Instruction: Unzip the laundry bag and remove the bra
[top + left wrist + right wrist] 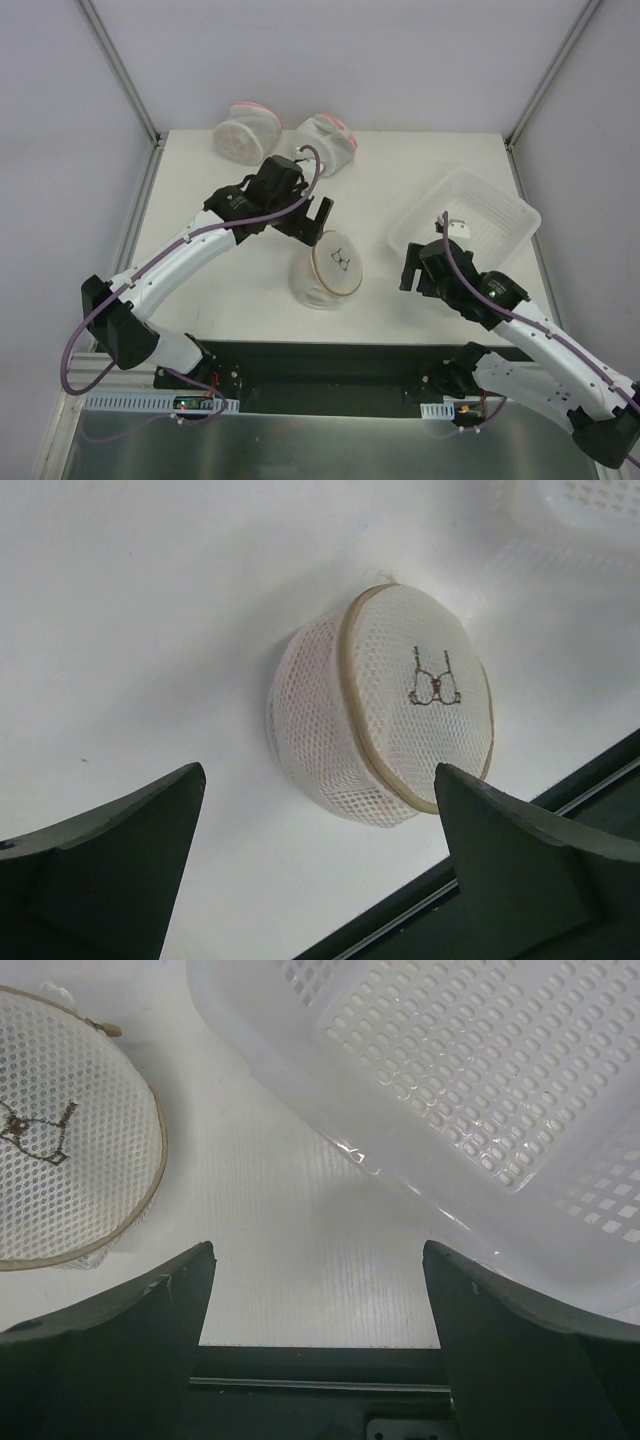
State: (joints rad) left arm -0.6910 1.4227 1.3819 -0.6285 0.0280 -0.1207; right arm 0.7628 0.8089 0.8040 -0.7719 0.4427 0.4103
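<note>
The white counter (200,245) carries four items. The laundry bag (325,268) lies near the centre, with its flat round face turned up and to the right. The pink-trimmed pouch (245,130) and the second pouch (328,140) lie side by side at the rear edge. The perforated tray (490,205) sits at the right.

This is a robotics lab test cell. A white desk (400,180) is boxed in by plain white panels (330,60) held in aluminium frame posts (118,68) at its far corners. Two cabled robot arms (190,250) are bolted to a black base plate (330,365) along its near edge.
</note>
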